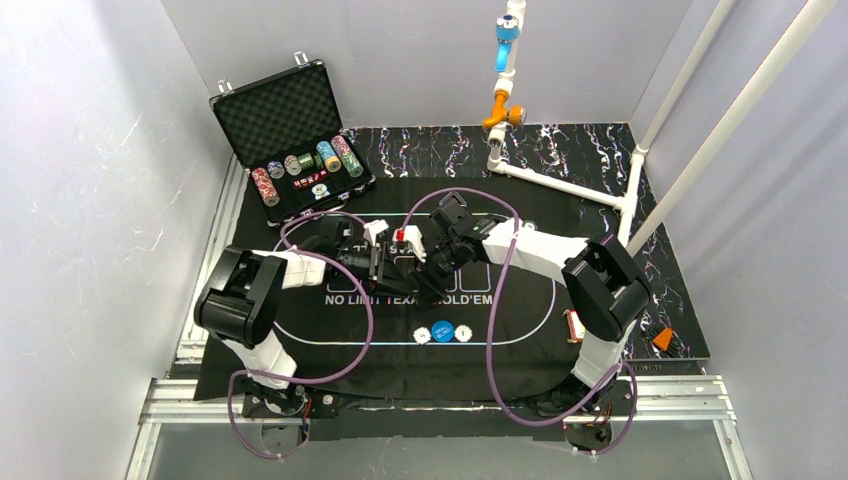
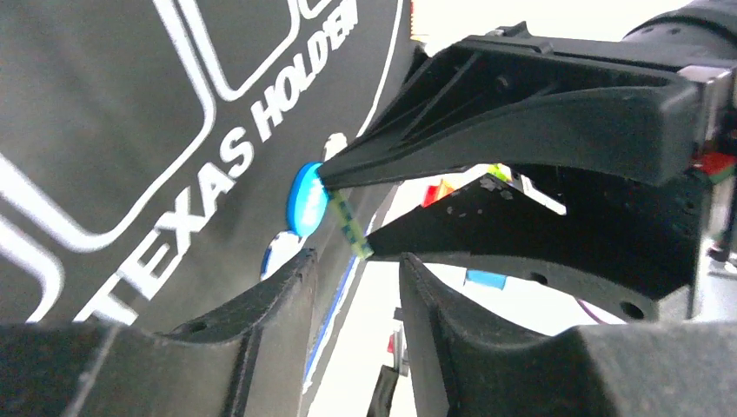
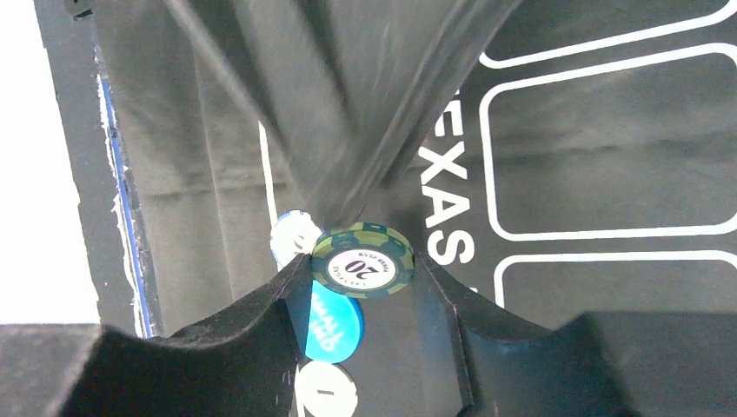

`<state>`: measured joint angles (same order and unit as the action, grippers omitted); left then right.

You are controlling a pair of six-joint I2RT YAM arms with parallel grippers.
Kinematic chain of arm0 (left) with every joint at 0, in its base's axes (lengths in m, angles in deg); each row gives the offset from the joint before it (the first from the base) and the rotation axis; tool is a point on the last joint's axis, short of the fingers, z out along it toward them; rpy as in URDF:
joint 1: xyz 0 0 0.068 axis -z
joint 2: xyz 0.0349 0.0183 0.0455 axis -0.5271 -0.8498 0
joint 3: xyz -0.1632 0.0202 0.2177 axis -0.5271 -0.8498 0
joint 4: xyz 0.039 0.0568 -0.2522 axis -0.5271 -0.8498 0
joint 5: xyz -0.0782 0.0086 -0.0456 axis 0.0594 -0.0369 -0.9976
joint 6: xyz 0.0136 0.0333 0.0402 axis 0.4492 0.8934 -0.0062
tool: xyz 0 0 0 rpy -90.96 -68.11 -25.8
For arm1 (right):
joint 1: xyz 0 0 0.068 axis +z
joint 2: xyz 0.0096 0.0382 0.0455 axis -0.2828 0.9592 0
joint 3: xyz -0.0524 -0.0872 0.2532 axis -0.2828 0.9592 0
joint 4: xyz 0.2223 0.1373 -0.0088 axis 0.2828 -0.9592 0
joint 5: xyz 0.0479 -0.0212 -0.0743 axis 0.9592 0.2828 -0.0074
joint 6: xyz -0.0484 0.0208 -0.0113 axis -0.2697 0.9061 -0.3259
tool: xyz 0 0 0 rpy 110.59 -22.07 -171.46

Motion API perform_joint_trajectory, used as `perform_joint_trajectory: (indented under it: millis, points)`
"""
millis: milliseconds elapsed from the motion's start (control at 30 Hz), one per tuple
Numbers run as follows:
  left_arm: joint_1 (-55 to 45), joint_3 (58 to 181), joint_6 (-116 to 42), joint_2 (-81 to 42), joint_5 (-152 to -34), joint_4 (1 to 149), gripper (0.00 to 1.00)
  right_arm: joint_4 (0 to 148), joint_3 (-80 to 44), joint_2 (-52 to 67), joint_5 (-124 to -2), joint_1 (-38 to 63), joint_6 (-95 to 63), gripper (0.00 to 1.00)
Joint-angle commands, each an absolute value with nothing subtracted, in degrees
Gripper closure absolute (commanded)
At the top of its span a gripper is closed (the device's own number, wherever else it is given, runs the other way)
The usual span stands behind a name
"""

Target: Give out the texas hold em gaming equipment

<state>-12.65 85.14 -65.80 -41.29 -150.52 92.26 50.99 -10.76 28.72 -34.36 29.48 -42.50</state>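
Green "20" chip in right jaws' grip; left jaws apart, empty; "TEXAS HOLD'EM" mat beneath.

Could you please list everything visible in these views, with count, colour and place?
green chip: one, green and white, marked 20, clamped in the right hand.
blue button: one, blue, mat's near edge.
white buttons: two, white, flanking the blue one.
chip stacks: several, mixed colours, inside the case.
case: one, black, open, far left.
mat: one, black, white print, under both arms.
pipe frame: one, white, far right.
left hand: one, black, open, beside the chip.
right hand: one, black, shut on the chip.
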Motion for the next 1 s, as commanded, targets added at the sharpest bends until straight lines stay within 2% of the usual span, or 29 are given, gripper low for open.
perform_joint_trajectory:
  millis: [0,133,300,533,733,967]
  points:
    - [-19.2,87.7,-44.3,-36.7,-146.6,63.9,0.60,50.0,-9.9,25.7,-34.0,30.5,-43.7,0.66]
    - [-27.7,87.8,-40.9,-34.9,-143.3,57.7,0.54,48.3,-10.2,25.2,-36.1,32.2,-44.2,0.66]
    - [-41.3,88.6,-41.5,-32.8,-139.9,54.2,0.52,45.6,-12.1,26.0,-43.1,38.5,-45.9,0.65]
    - [-51.8,89.8,-45.1,-27.1,-136.9,55.2,0.50,43.1,-16.3,30.4,-56.3,48.2,-46.5,0.63]
    - [-57.4,90.1,-47.3,-25.3,-139.8,56.2,0.49,41.0,-20.8,35.6,-60.8,51.7,-45.4,0.62]
    - [-58.7,90.5,-48.2,-25.7,-141.3,56.3,0.49,39.4,-23.4,38.9,-63.0,52.0,-44.2,0.58]
